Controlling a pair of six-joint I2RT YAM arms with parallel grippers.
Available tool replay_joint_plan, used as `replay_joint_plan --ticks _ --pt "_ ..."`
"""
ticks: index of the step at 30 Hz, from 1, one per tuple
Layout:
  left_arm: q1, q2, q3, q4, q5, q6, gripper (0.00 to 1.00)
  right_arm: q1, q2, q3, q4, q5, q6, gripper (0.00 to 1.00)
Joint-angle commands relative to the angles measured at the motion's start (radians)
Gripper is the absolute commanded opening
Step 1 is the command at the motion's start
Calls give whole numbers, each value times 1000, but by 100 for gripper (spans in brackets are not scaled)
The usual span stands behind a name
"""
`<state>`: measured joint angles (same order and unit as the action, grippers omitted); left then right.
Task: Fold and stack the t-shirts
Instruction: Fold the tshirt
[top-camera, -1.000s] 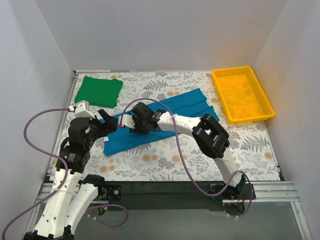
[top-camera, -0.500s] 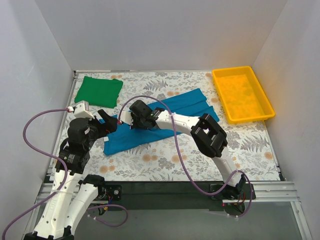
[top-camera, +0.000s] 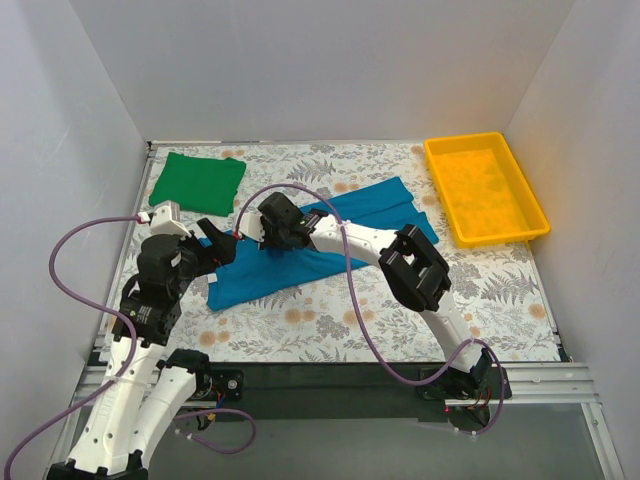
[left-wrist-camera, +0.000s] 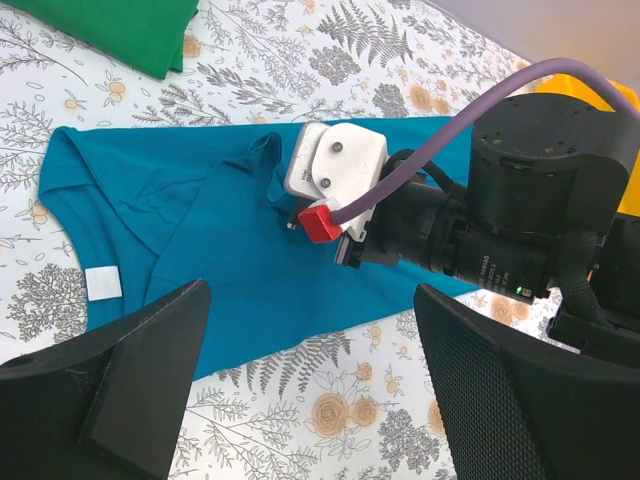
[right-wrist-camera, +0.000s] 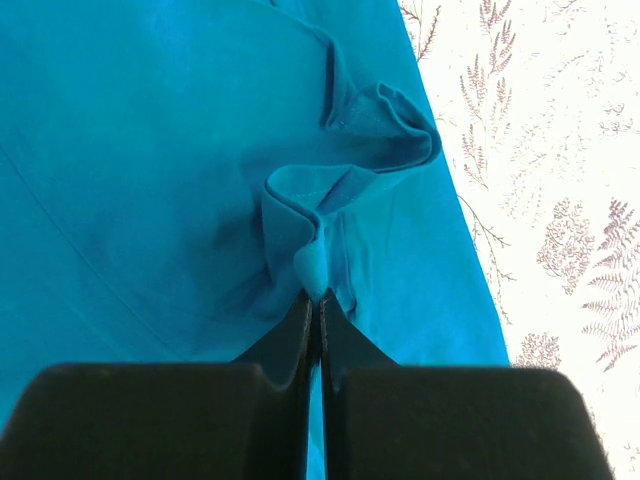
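Seemingly, outstretched right claw (right-wrist-camera: 313, 297) pinches t-shirt (right-wrist-camera: 150, 150).

Teal shirt (top-camera: 250, 281), green shirt (top-camera: 197, 182) — yellow tray (top-camera: 485, 190)

The teal shirt (right-wrist-camera: 150, 150) and green shirt (top-camera: 197, 182) are soft matt cloth — the yellow tray (top-camera: 487, 137) smooth plastic.

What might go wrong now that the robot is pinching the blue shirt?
The right gripper is shut on only a small wrinkle of the teal shirt, so the cloth may slip out when it pulls. The left gripper is open above the shirt and holds nothing, so a one-sided pull might bunch or drag the shirt instead of folding it neatly.
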<state>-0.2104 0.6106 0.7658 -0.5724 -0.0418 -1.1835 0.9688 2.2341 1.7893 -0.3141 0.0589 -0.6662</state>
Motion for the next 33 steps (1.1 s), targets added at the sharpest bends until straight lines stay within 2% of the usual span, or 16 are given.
replay_joint_plan --ticks 1,12,15,19,22,28,30,31,33 --pt "6 5 -11 14 17 1 82 -10 4 41 18 25 2 1" --pt "6 55 -19 43 40 -19 82 -87 -30 -17 30 53 131 1" --pt "6 72 -26 72 86 -33 81 -99 -31 -33 41 59 177 1" --pt "6 136 -45 129 111 -60 81 -117 -33 -48 40 42 224 27" --pt "6 223 -45 183 144 -83 76 -133 -48 -59 38 18 258 37" --pt "6 448 13 243 211 -91 57 -185 -119 -88 32 -51 290 49" --pt "6 512 33 261 212 -85 55 -202 -154 -110 18 -137 274 52" --pt "6 532 41 264 204 -82 52 -222 -165 -119 12 -168 267 57" --pt "8 561 58 261 204 -80 49 -246 -207 -149 -37 -334 217 61"
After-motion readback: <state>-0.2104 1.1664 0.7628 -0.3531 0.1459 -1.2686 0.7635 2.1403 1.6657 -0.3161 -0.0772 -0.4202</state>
